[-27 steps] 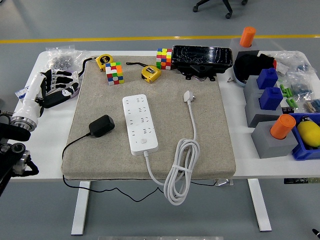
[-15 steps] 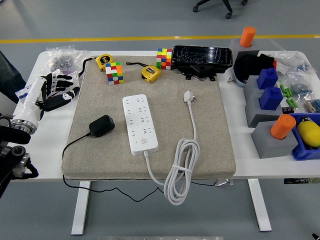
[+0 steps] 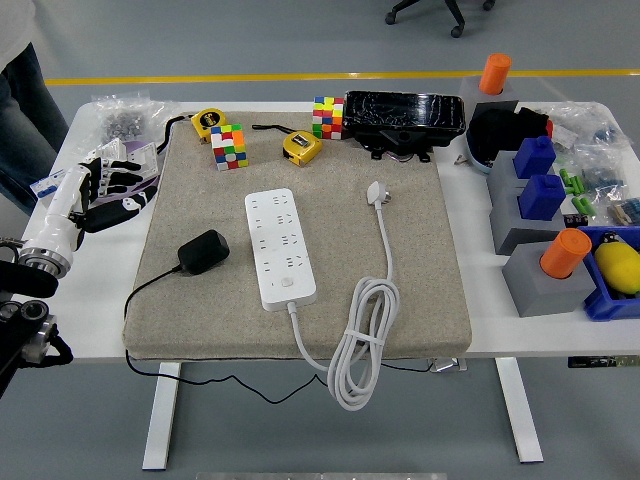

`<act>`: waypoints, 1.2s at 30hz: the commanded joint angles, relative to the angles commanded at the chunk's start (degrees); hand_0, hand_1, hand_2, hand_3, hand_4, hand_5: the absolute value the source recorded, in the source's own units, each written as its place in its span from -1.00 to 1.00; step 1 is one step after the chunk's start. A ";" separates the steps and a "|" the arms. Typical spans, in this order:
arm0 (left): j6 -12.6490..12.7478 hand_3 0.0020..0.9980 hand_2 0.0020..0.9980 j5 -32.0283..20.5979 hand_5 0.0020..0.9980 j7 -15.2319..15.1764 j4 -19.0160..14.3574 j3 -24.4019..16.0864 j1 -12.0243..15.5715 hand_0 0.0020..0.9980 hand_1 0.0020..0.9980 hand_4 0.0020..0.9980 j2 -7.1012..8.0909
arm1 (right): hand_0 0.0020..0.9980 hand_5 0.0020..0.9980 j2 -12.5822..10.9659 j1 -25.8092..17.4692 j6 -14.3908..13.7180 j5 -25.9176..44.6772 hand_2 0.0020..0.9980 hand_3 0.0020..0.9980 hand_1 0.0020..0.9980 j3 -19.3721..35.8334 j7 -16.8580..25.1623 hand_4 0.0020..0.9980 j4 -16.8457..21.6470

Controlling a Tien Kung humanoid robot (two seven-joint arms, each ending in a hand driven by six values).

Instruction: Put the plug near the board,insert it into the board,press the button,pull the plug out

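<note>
Since a moment ago the left hand (image 3: 112, 185) has barely moved, fingers spread, gripping nothing. Well to its right, the black plug (image 3: 203, 251) lies on the mat (image 3: 420, 260), just left of the white board (image 3: 279, 247).

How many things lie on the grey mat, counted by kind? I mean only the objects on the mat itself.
Power strip with its white cable: 1
Black plug adapter: 1
Colour cubes: 2
Yellow tape measures: 2
Black device: 1
Total: 7
The left hand hovers over the table, left of the mat.
</note>
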 joint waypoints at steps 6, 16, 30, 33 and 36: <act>-0.11 0.19 0.17 0.27 -0.62 0.39 -0.17 -0.23 0.18 0.33 0.33 0.66 -0.10 | 0.36 0.09 0.14 -0.29 -0.28 -0.18 0.39 0.25 0.38 0.68 -0.30 1.00 0.07; -0.12 0.18 0.17 0.42 -0.61 0.76 -0.15 0.24 0.26 0.34 0.33 0.65 0.60 | 0.36 0.10 -0.42 -1.24 -0.69 -0.63 0.38 0.24 0.38 1.65 -0.62 1.00 0.32; -0.09 0.18 0.17 0.58 -0.60 1.27 0.03 0.79 0.00 0.34 0.33 0.64 0.99 | 0.35 0.10 -1.19 -1.01 -0.70 -0.54 0.38 0.22 0.37 0.84 -0.76 1.00 0.43; -0.09 0.18 0.17 0.62 -0.60 1.28 0.01 0.81 0.38 0.34 0.33 0.64 1.04 | 0.36 0.09 -1.26 -1.53 -0.77 -0.66 0.38 0.21 0.37 1.08 -0.69 1.00 0.63; -0.07 0.18 0.17 0.72 -0.60 1.31 -0.02 0.36 0.83 0.34 0.33 0.64 0.80 | 0.36 0.09 -1.03 -1.97 -0.72 -0.73 0.38 0.21 0.37 1.27 -0.74 1.00 0.58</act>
